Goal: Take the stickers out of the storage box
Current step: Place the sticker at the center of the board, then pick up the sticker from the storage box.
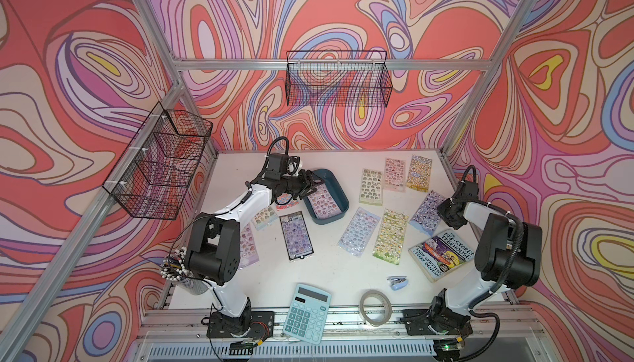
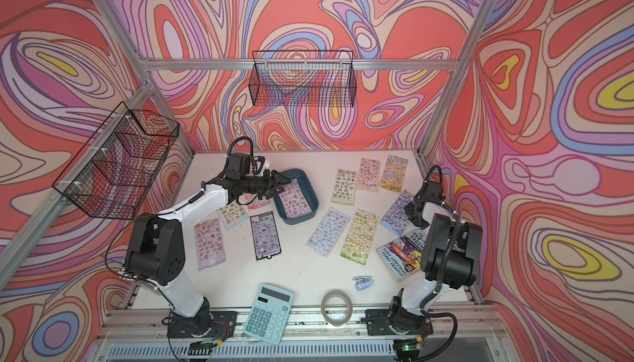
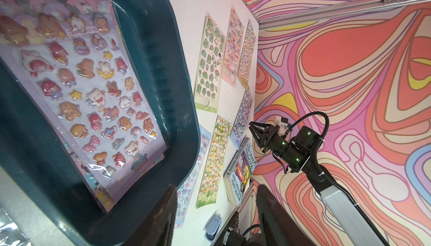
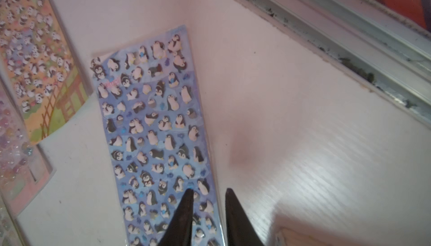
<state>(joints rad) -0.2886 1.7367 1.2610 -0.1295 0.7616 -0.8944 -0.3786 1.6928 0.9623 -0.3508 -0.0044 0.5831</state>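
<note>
In a top view, at the bottom of the frame, a calculator (image 1: 306,314), tape roll (image 1: 375,308), stapler (image 1: 398,281) and book (image 1: 441,253) lie on the white surface (image 1: 343,274). Farther up, loose stickers (image 1: 390,237) ring the storage box (image 1: 326,174), which holds a pink sheet (image 3: 93,98). The left jaws, spread and empty, overhang its left rim. The right jaws, slightly parted, hover over a penguin sheet (image 4: 158,128) at right. Beyond hang wire baskets (image 1: 338,79).

both arms reaching, both jaws parted

the left arm (image 1: 245,203) rises from its base at 7 o'clock, elbow bent, forearm running toward 1 o'clock. the left gripper (image 1: 311,187) tips downward, jaws wide apart and holding nothing. the right arm (image 1: 504,240) climbs from 5 o'clock and folds toward 11 o'clock. the right gripper (image 4: 210,190) points down, jaws narrowly parted and holding nothing.
</note>
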